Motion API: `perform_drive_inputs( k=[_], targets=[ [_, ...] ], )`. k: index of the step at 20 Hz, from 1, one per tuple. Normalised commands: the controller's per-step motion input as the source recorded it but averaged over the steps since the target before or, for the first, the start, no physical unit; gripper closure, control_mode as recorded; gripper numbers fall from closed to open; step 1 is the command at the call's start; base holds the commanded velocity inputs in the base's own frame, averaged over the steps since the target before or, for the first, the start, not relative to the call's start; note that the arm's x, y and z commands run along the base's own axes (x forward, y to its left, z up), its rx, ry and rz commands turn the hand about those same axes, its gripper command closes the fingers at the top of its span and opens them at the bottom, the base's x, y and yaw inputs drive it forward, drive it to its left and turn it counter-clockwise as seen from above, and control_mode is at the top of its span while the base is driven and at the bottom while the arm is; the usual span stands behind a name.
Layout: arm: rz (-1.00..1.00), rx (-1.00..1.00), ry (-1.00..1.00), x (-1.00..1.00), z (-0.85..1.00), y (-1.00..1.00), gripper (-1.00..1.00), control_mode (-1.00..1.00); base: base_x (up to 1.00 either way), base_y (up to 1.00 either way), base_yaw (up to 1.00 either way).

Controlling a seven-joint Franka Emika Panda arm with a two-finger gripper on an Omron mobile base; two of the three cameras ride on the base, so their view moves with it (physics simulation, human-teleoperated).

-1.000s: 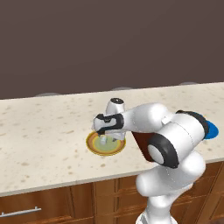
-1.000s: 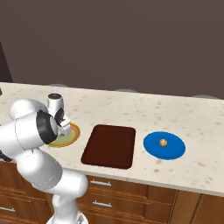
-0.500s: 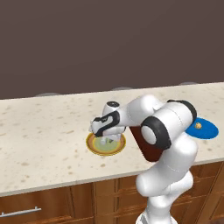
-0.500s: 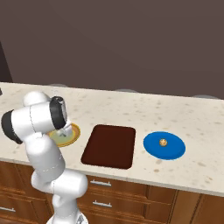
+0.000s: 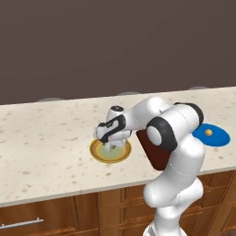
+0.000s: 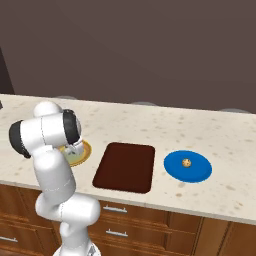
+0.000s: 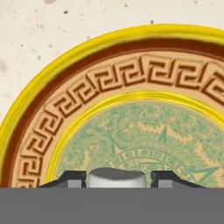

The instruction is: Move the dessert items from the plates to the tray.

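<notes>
The yellow-rimmed plate (image 5: pixel 98 154) (image 6: pixel 85 152) (image 7: pixel 52 113) with a pale green centre lies on the counter left of the tray (image 6: pixel 125 167) (image 5: pixel 152 156). My gripper (image 5: pixel 112 146) (image 7: pixel 117 178) is down on that plate. Its two dark fingertips (image 7: pixel 73 178) press against both sides of a pale grey-white dessert item (image 7: pixel 116 176). The blue plate (image 6: pixel 196 171) (image 5: pixel 217 138) lies right of the tray and bears a small golden-brown dessert item (image 6: pixel 186 163) (image 5: pixel 209 132). My arm hides part of the tray in the left base view.
The speckled beige counter (image 6: pixel 165 130) runs left to right before a dark wall. Wooden drawer fronts (image 6: pixel 130 225) sit under its front edge. The dark reddish-brown tray holds nothing.
The hand has come down onto the yellow-rimmed plate and the arm has leaned further forward. The fingers have closed in from wide open onto the pale lump.
</notes>
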Motion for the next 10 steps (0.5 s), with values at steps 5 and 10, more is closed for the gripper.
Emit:
perform_drive_inputs(
  k=[5,10],
  targets=[
    [-0.02,0.0,0.0,-0.03,0.23,-0.02,1.0,-1.0,0.0,0.0,0.0],
    [0.0,0.01,0.0,-0.21,0.48,-0.33,1.0,-1.0,0.0,0.0,0.0]
  ],
)
